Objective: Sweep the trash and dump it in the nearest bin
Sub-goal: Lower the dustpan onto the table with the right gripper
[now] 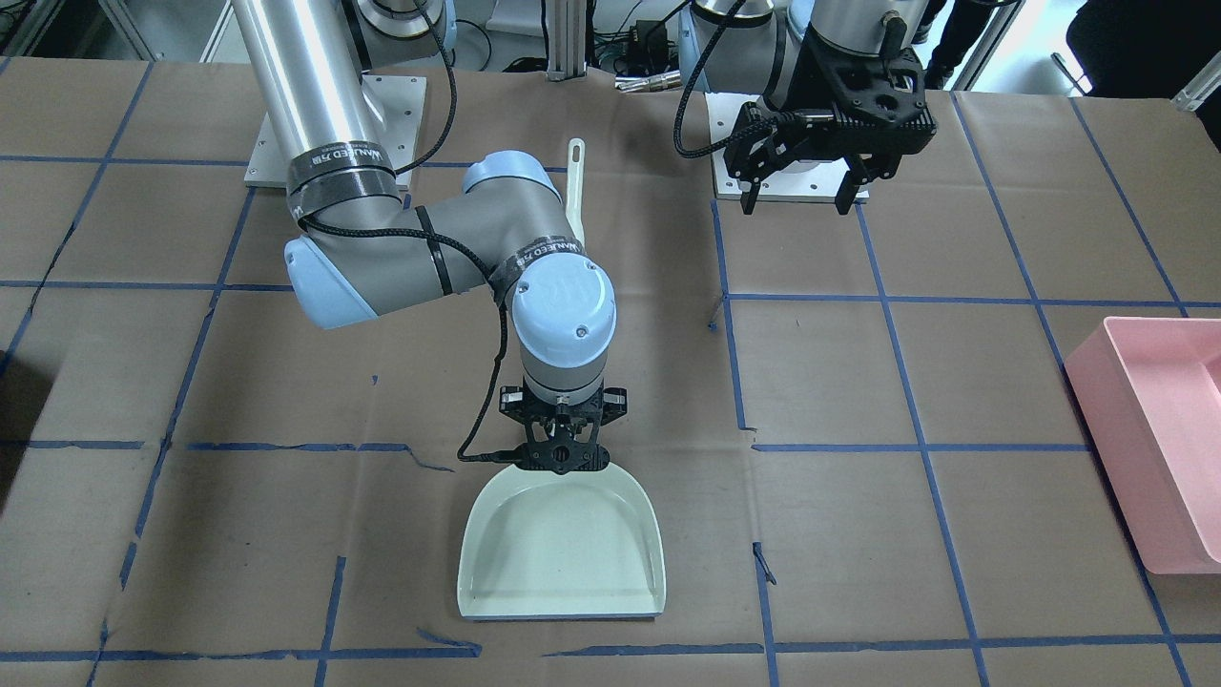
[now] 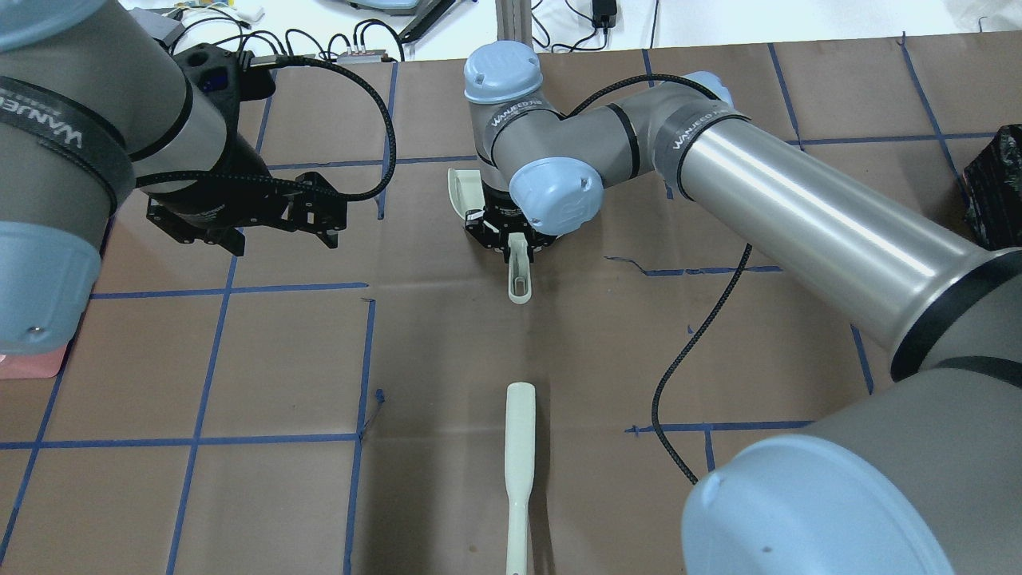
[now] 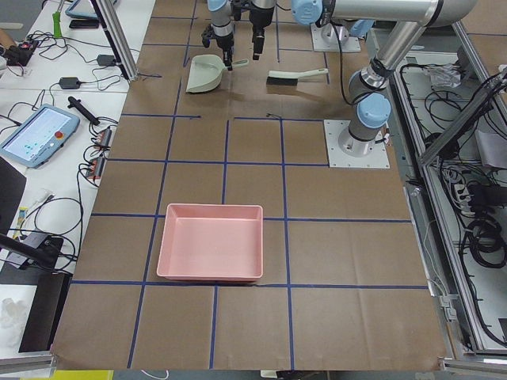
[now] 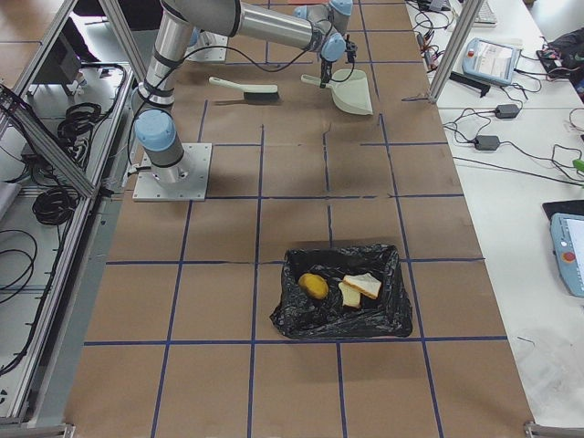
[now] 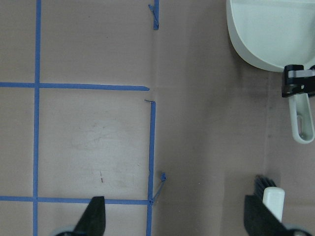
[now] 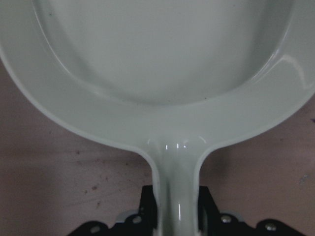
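The trash lies inside the black-bag-lined bin (image 4: pixel 383 315): a round yellow-brown lump (image 4: pixel 313 286) and two bread pieces (image 4: pixel 360 289). A pale green dustpan (image 1: pixel 563 544) is held above the brown paper, and nothing shows in its pan. My right gripper (image 1: pixel 563 456) is shut on the dustpan's handle (image 6: pixel 177 206). The matching brush (image 2: pixel 519 439) lies on the table nearer the robot, held by neither gripper. My left gripper (image 1: pixel 796 202) hovers open over the paper, off to the side of dustpan and brush, with nothing between its fingers (image 5: pixel 96 216).
An empty pink bin (image 3: pixel 210 241) stands at the table's end on the robot's left. The black-lined bin is at the opposite end. Blue tape lines grid the paper. Two arm base plates (image 1: pixel 334 134) sit at the robot's edge.
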Available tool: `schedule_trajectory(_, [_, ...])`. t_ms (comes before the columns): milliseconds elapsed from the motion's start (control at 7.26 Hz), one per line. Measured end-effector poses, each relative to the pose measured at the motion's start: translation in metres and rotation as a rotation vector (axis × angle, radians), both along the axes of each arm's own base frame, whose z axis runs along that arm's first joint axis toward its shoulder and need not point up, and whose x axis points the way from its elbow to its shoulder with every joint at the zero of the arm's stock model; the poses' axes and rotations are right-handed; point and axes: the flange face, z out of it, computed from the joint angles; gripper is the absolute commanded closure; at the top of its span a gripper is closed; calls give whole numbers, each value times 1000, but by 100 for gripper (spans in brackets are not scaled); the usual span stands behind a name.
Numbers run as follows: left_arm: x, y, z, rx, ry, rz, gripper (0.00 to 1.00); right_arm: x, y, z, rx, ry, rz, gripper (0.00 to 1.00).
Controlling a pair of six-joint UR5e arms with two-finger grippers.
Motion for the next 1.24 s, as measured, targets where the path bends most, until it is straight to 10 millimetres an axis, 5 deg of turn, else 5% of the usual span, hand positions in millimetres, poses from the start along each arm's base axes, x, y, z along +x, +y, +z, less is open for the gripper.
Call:
schedule_trajectory(827, [0, 0, 0, 1, 0, 0, 0, 1, -10, -6, -8, 10, -18, 94])
schedule_trajectory(965, [0, 0, 0, 1, 0, -1, 0, 1, -14, -3, -15, 7, -24, 61])
schedule_trajectory(1103, [0, 0, 0, 1, 0, -1, 0, 2, -16, -3, -17, 7, -28, 1])
schedule_trajectory(1240, [0, 0, 0, 1, 0, -1, 0, 2, -18, -4, -19, 9, -29, 0])
